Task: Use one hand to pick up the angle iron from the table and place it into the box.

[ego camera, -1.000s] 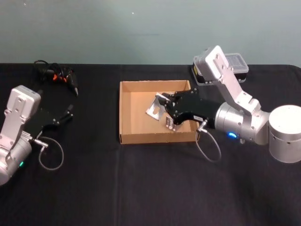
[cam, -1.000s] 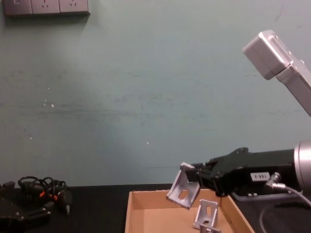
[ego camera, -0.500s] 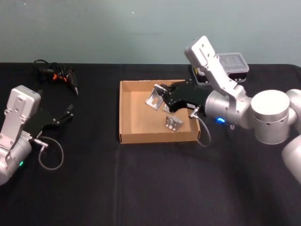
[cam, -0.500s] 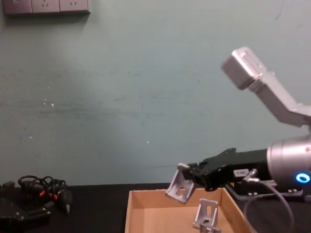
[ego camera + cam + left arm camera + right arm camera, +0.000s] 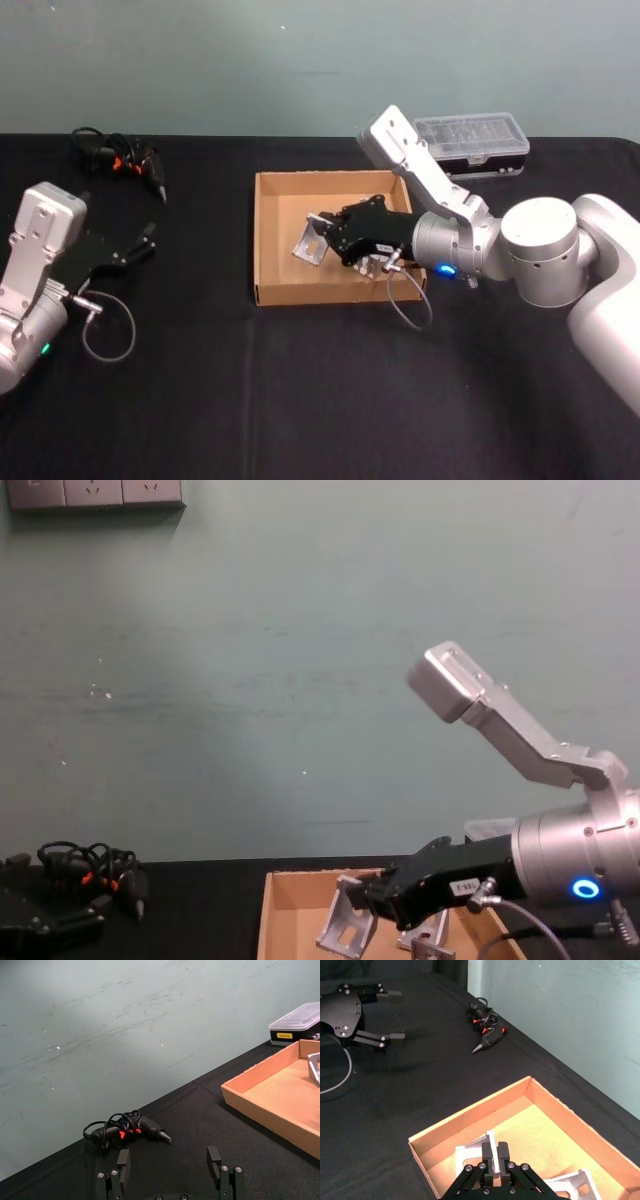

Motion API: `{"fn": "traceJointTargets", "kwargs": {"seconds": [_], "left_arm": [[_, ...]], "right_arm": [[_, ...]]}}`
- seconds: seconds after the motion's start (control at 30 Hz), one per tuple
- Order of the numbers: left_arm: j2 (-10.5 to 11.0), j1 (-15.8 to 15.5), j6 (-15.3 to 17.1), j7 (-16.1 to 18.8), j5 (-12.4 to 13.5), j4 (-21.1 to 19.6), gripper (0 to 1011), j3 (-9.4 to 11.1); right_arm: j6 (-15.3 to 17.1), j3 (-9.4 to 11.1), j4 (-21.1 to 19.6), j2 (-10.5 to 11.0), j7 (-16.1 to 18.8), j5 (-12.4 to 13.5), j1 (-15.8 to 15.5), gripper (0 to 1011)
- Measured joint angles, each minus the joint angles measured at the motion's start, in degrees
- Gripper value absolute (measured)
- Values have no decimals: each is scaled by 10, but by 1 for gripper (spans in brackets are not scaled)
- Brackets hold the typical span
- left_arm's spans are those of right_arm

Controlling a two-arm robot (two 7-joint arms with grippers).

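Angle iron (image 5: 310,243) hangs clamped between the closed fingers of the right gripper (image 5: 330,238), low over the floor of the cardboard box (image 5: 268,250) near its left wall; whether it touches the floor cannot be told. A second bracket (image 5: 376,266) already lies in the box beside it. The placing step appears in hand; the next move calls for releasing the part and withdrawing clear of the walls. The left gripper (image 5: 170,1175), fingers apart, stays parked above the black table (image 5: 300,390). A cable bundle (image 5: 115,158) and a clear-lidded plastic case (image 5: 470,135) lie near the teal wall (image 5: 250,680).
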Motion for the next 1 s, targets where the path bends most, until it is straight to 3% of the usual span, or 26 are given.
{"fn": "traceJointTargets", "kwargs": {"seconds": [0.7,1.0], "left_arm": [[0,0,0,0,0,0,1000,0],[0,0,0,0,0,0,1000,0]], "right_arm": [[-3,-17,50,-16,23,-17,17,92],[-6,-12,46,-14,24,-18,14,382]]}}
